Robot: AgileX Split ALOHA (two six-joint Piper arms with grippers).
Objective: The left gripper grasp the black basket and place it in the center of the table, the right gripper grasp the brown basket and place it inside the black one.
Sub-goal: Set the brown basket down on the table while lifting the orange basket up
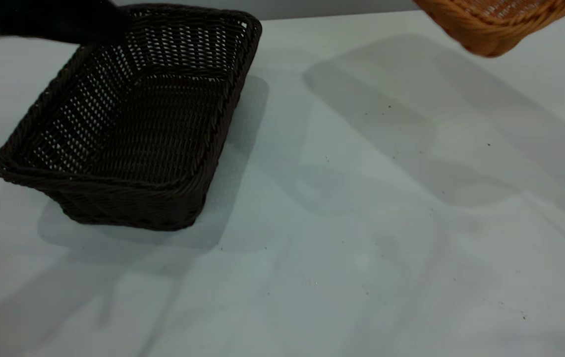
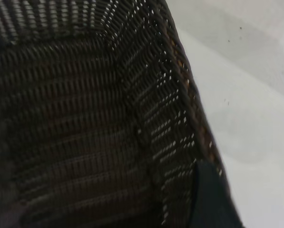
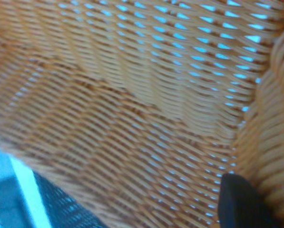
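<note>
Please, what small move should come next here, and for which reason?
Probably the right gripper, its finger at the braided rim of the orange-tan wicker brown basket, should carry it leftward toward the dark woven black basket. The brown basket hangs above the white table at far right, apart from the black one, which sits left of centre with the left gripper at its rim.

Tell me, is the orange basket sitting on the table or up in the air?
In the air: the brown basket hangs tilted above the table, its shadow falling well apart from it.

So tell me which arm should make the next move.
The right. Its claw holds the brown basket lifted off the table at the far right, ready to carry into the black basket, which sits left of centre with the left claw at its rim.
</note>
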